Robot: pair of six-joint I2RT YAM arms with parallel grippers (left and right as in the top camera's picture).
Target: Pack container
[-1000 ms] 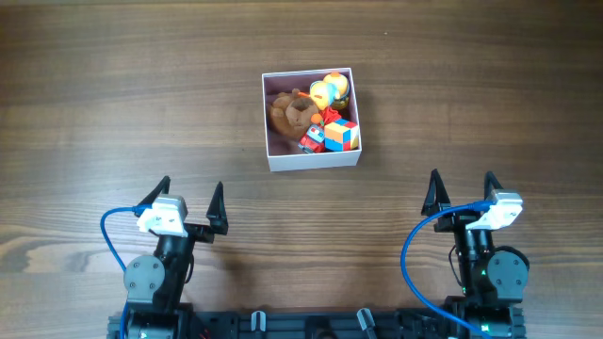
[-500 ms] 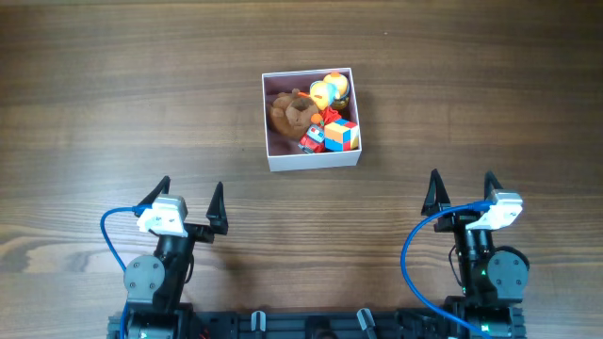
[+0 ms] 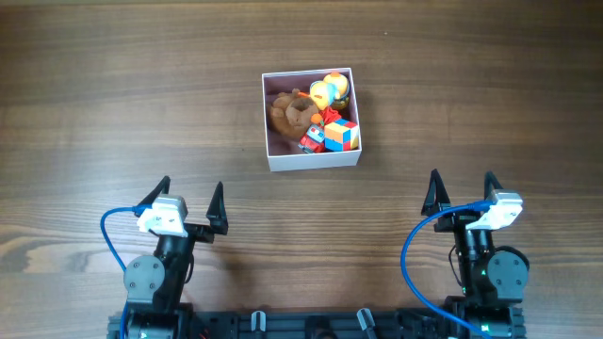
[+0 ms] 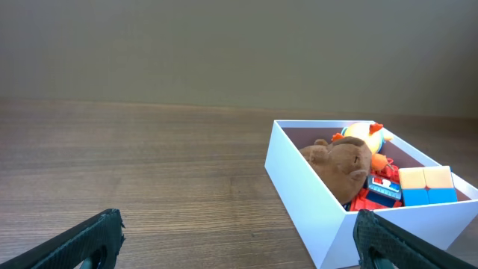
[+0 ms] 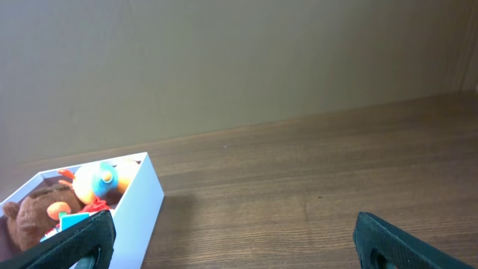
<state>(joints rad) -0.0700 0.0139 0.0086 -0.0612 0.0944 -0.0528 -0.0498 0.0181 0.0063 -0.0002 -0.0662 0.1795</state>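
Observation:
The container (image 3: 311,160), a shallow white box with a dusty-pink inside, sits on the wooden table at the centre back. Inside it lie a brown plush toy (image 3: 292,113), a yellow and blue duck-like toy (image 3: 330,89), a coloured cube (image 3: 342,135) and small red and blue pieces. My left gripper (image 3: 191,200) rests open near the front left, well short of the box. Near the front right, my right gripper (image 3: 462,192) is open too. Neither holds anything. The left wrist view has the container (image 4: 306,194) at right, the right wrist view has the container (image 5: 138,198) at left.
The arm bases and blue cables (image 3: 111,247) stand along the table's front edge. Bare dark wood (image 3: 471,85) surrounds the box on all sides. A plain wall (image 4: 224,52) rises behind the table's far edge.

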